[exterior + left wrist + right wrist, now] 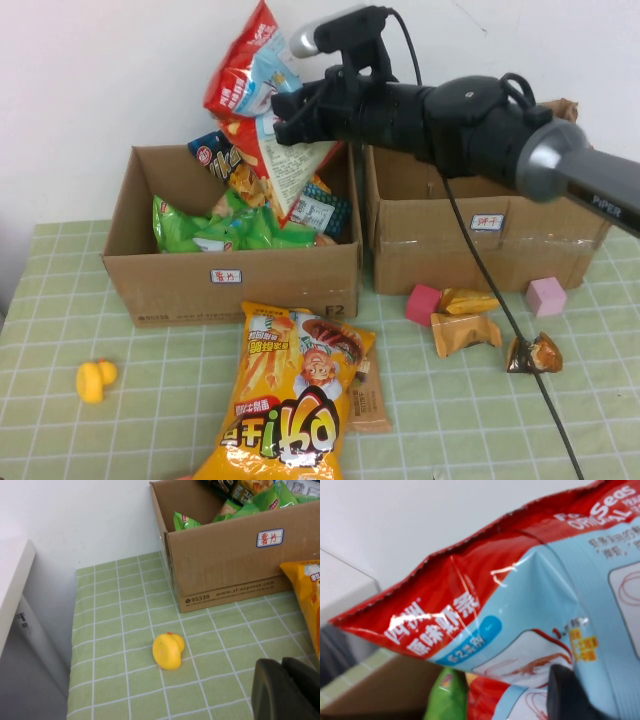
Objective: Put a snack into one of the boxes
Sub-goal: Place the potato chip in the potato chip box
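Note:
My right gripper reaches in from the right and is shut on a red and light-blue snack bag, holding it in the air over the left box. That box holds several green and other snack bags. In the right wrist view the bag fills the picture, with one dark finger against it. The right box stands beside the left one, its inside hidden by the arm. My left gripper is shut and empty, well above the table, out of the high view to the left.
A big orange chip bag lies in front of the left box over a brown bar. A yellow duck sits front left and shows in the left wrist view. Pink cubes and small packets lie before the right box.

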{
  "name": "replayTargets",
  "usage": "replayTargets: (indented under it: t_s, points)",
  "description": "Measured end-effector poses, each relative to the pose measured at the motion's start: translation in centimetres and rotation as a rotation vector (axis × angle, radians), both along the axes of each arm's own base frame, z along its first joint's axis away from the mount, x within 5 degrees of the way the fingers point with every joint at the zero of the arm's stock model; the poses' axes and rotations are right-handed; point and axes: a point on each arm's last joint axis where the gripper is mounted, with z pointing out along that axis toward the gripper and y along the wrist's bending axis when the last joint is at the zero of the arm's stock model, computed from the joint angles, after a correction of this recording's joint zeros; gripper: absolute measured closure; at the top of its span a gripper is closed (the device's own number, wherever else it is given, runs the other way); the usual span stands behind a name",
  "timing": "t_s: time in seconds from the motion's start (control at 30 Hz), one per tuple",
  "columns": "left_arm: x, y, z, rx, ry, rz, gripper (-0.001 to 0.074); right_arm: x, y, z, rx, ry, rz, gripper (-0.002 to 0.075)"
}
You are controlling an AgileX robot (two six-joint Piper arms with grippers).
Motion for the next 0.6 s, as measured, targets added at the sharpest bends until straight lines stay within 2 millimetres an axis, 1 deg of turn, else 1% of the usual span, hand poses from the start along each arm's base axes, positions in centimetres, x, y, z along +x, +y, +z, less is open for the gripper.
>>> replayTargets:
  t_s: [0.33,0.47,0.5,0.53,0.6]
  points:
    - [0.0,0.0,0.0,0.000,0.000,0.000,0.0737,-0.1,1.0,-2.8,-0.052,0.017,0.071,0.0501]
    - [0.0,0.0,0.0,0.000,0.000,0.000,0.0737,-0.1,1.0,-2.9,-0.061,0.011,0.077,0.0501]
    - [0.0,0.0,0.0,0.000,0.000,0.000,0.0737,-0.1,1.0,-2.9,-0.061,0.011,0.077,0.0490]
    - [0.0,0.0,0.0,0.000,0.000,0.000,0.0737,-0.1,1.0,-2.9,-0.061,0.011,0.077,0.0454]
    - [0.0,0.0,0.0,0.000,0.000,0.000,0.0737,-0.1,1.0,-2.9,-0.061,0.011,0.077,0.0350]
